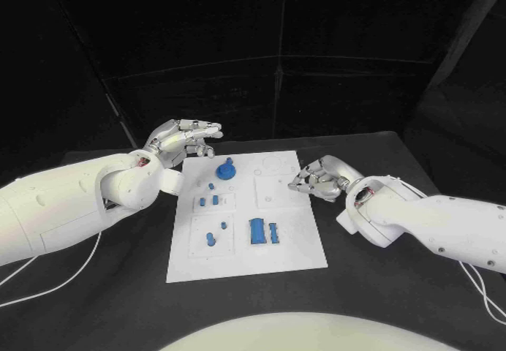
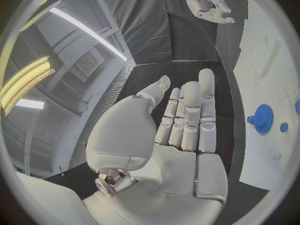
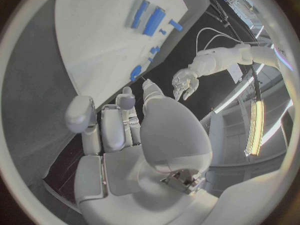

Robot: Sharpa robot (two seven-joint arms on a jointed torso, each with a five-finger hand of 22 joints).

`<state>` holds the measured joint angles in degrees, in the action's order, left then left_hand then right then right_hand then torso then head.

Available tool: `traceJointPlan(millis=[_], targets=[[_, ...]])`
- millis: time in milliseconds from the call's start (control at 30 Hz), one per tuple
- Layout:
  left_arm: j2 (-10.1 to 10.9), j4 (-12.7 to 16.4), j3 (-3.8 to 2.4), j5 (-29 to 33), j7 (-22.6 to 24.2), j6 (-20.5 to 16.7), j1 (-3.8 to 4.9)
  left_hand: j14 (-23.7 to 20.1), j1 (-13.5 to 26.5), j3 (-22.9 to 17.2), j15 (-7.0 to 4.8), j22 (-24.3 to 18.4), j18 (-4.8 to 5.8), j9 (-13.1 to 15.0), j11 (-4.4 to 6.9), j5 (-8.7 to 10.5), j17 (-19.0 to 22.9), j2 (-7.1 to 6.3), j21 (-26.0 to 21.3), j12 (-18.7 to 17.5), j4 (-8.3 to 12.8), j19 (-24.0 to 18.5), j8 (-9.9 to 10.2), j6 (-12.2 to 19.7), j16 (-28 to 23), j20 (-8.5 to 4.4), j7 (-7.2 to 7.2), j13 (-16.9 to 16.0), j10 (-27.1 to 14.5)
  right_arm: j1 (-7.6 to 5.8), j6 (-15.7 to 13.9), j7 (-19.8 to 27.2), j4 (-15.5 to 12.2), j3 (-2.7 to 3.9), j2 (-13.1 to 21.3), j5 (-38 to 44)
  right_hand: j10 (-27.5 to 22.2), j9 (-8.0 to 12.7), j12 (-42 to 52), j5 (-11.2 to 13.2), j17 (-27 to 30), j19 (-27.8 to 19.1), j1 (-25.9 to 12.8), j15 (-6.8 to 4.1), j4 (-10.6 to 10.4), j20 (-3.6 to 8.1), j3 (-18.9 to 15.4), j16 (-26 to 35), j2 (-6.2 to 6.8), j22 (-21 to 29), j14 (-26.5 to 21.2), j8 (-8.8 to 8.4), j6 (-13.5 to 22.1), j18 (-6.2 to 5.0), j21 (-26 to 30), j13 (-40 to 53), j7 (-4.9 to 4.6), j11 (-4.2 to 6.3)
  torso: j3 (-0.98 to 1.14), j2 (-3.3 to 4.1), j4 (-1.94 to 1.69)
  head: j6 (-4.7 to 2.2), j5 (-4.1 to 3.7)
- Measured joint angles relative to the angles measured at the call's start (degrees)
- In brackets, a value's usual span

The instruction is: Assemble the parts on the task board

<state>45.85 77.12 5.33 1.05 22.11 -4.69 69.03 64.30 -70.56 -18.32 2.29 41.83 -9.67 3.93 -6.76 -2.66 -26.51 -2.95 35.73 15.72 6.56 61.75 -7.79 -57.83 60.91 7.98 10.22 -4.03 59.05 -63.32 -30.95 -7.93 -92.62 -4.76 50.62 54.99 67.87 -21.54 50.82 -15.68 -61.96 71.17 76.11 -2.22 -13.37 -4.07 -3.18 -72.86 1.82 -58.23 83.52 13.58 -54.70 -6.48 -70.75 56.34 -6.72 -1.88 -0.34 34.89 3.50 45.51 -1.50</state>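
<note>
The task board lies flat in the middle of the black table, and on it a blue gear part stands near the far edge, small blue pieces sit along its left half, and a longer blue block rests nearer the centre. The left hand hovers just off the board's far left corner, fingers loosely spread and holding nothing. The right hand sits at the board's right edge, fingers curled in a little but apart, also carrying nothing.
</note>
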Motion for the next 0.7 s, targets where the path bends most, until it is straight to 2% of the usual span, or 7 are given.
traceJointPlan(millis=[33,100,233,367,533,600,700], targets=[[-0.3,-0.4,0.20,0.1,0.1,-0.2,0.00,-2.3,0.2,1.0,0.20,-0.8,-0.01,0.0,0.00,0.00,1.0,-0.07,-1.4,0.3,-0.3,-1.6,-0.1,0.0,-1.7,0.22,0.00,0.0,0.0,-0.48,0.1,2.3,1.6,0.03,-0.5,-2.3,-4.4,0.0,-5.7,0.0,8.9,-5.6,1.1,0.45,0.4,-0.28,-0.3,7.1,-0.23,8.8,-3.0,-0.16,0.5,-2.05,6.5,-4.7,-0.48,-0.40,-0.07,-0.24,-0.01,-0.18,-0.01],[-0.9,-1.5,0.55,0.4,0.4,-0.4,-0.08,-3.6,0.2,2.0,0.15,-1.8,-0.01,0.0,0.25,0.00,2.2,-0.07,-3.1,1.1,-0.6,-2.9,-0.6,0.0,-3.5,0.46,0.00,-0.2,1.0,-1.11,0.7,6.8,4.9,0.12,-1.8,-6.8,-8.2,0.0,-9.8,0.8,21.2,-11.9,2.1,1.12,0.8,-0.94,-0.7,18.0,-0.79,18.1,-8.2,-0.69,1.7,-3.35,14.6,-8.0,-1.01,-1.16,-0.21,-0.78,-0.07,-0.81,0.14],[-3.0,-5.1,0.91,1.3,1.0,-1.0,-0.23,-6.5,-0.6,2.8,0.26,-4.6,0.00,0.0,0.41,0.00,6.0,0.74,-7.3,0.5,-1.3,-6.4,-0.7,-0.6,-10.5,0.78,-0.61,0.2,3.1,-1.80,3.1,15.1,12.7,0.18,-5.5,-16.4,-14.2,1.2,-18.1,2.0,30.9,-17.0,4.6,3.41,1.0,-2.86,-1.4,32.3,-1.25,25.3,-15.1,-2.32,4.1,-3.35,24.8,-15.3,-2.97,-3.28,-0.54,-2.05,-0.31,-2.32,0.60],[-5.0,-8.4,0.98,2.9,2.2,-1.7,-0.61,-9.1,-1.1,3.7,2.10,-10.0,-0.01,-0.1,-0.24,0.00,12.2,1.58,-15.0,-3.2,-2.2,-12.1,0.5,-0.6,-24.0,2.70,-0.59,0.4,3.8,-2.08,6.4,21.0,21.2,0.42,-10.4,-24.8,-16.5,3.5,-28.1,2.8,38.2,-22.4,6.3,6.50,1.3,-5.80,-2.1,46.7,-2.57,33.1,-22.0,-4.88,5.3,-3.34,37.0,-26.2,-4.01,-5.22,-0.72,-3.12,-0.44,-4.34,1.21],[-7.8,-12.7,1.08,5.4,4.2,-2.9,-2.06,-13.2,-0.7,7.4,5.80,-16.4,-0.01,-0.1,-2.53,0.00,17.2,1.18,-24.0,-7.6,-3.6,-20.6,2.5,1.4,-36.0,5.79,-0.47,0.4,1.1,-2.13,10.3,26.6,30.2,1.60,-15.3,-33.5,-12.5,7.5,-36.4,3.2,47.9,-21.9,7.8,8.99,3.3,-9.16,-3.7,60.8,-3.78,42.1,-24.3,-8.42,3.7,-3.34,49.6,-40.3,-4.01,-6.90,-0.70,-4.32,-0.54,-6.75,1.39],[-9.1,-14.3,1.08,6.4,5.0,-3.6,-2.87,-14.7,-0.4,8.9,6.67,-18.1,-0.02,-0.1,-3.56,0.00,18.5,0.94,-26.2,-9.0,-4.2,-22.9,3.2,2.2,-39.1,6.85,-1.15,0.4,-0.3,-2.15,11.5,28.3,33.1,1.86,-16.8,-36.1,-11.3,9.0,-38.4,3.2,50.7,-20.4,7.4,9.46,4.5,-9.41,-4.3,63.9,-4.31,44.6,-23.8,-9.48,2.9,-3.34,52.7,-44.3,-3.92,-6.81,-0.66,-4.72,-0.60,-7.15,1.38],[-10.3,-16.0,1.12,7.7,5.9,-4.8,-3.77,-16.3,-0.7,11.3,6.96,-20.6,-0.02,-0.1,-3.63,0.00,20.4,1.21,-29.1,-11.3,-4.8,-25.4,3.8,3.5,-43.6,8.39,-1.83,0.4,-2.8,-2.15,13.1,30.2,35.6,2.06,-18.1,-38.8,-10.4,10.9,-40.2,3.2,53.7,-18.9,6.7,9.80,5.9,-9.73,-5.2,66.9,-5.00,47.1,-23.3,-9.82,2.7,-3.34,56.0,-48.5,-3.94,-7.14,-0.57,-5.22,-0.75,-7.73,1.22]])
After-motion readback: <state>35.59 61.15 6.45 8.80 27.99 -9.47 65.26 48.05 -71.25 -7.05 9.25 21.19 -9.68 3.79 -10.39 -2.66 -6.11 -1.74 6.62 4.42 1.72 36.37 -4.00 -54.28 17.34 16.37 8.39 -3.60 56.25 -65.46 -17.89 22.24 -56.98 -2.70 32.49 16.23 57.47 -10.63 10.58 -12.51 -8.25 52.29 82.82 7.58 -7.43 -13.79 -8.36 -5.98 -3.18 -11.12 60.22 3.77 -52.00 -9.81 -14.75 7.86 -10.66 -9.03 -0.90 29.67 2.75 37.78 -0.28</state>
